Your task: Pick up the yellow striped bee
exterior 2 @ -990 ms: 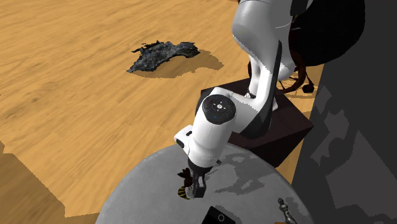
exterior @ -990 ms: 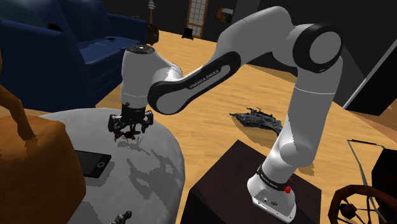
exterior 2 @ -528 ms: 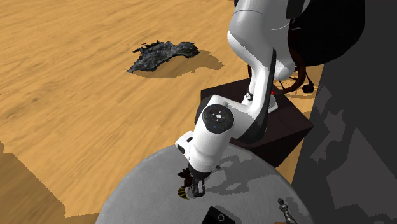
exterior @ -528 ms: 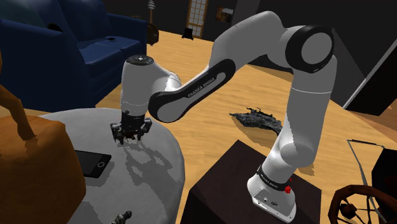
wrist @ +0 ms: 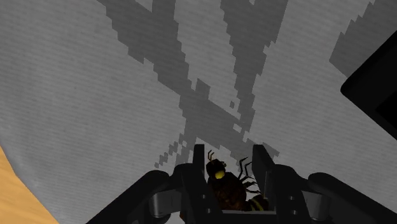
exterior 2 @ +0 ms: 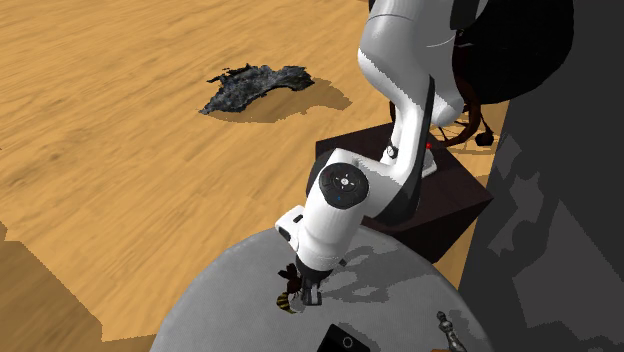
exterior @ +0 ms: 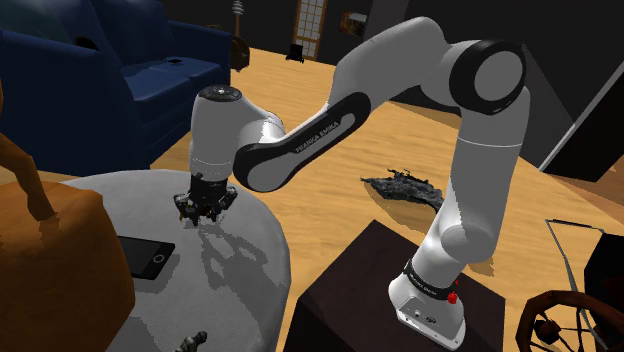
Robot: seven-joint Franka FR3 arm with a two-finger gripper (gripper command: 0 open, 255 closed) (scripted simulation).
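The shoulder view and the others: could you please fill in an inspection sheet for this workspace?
Surface: round grey table, with the arm's shadow on it.
Job's things: bee, dark with yellow, on the table.
Clutter: black phone; small dark thing at the table's edge.
Grippers: claw down at the table, shut on the bee.
Cables: nothing seen.
Surroundings: blue sofa, wooden floor, dark heap on the floor.

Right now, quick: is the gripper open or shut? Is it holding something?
Gripper: shut on the bee, one finger on each side of it, low over the grey table.
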